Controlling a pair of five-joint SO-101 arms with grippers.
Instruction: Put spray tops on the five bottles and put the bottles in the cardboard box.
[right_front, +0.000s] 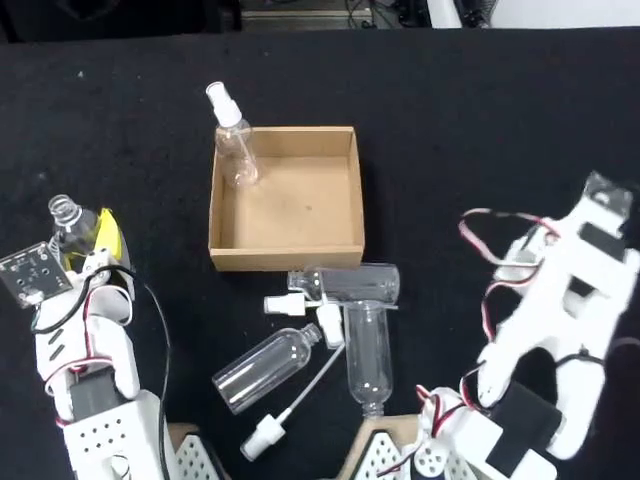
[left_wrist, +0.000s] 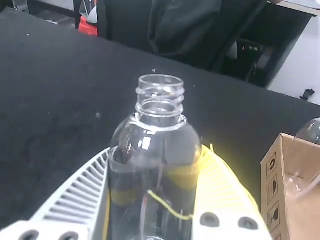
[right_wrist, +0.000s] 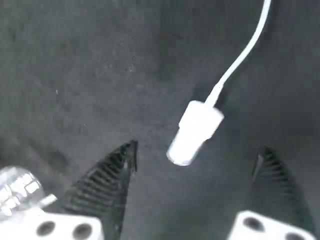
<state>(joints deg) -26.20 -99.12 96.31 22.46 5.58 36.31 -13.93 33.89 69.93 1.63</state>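
The left gripper (left_wrist: 152, 200) clamps an uncapped clear plastic bottle (left_wrist: 160, 125) upright, at nine o'clock from the open brown cardboard box (right_front: 285, 258). The right gripper (right_wrist: 198, 149) is spread wide; a loose white spray top (right_wrist: 196, 131) with its tube lies on the black table (right_wrist: 75, 60) between the jaws, touching neither.

1. Clear, glossy plastic with bright glints for the bottle (left_wrist: 152, 170) clamped in the left gripper (left_wrist: 156, 152).
2. Ribbed matt plastic on its fingers (left_wrist: 80, 195), white on one, yellow on the other.
3. Matt brown card for the cardboard box (right_front: 285, 255).
4. Black matt cloth, faintly speckled, over the table (right_front: 480, 130).
5. Smooth white plastic for the spray top (right_wrist: 195, 132) and its thin tube.
6. Dark ribbed plastic on the right gripper (right_wrist: 198, 148) fingers (right_wrist: 107, 185), on smooth white bases.
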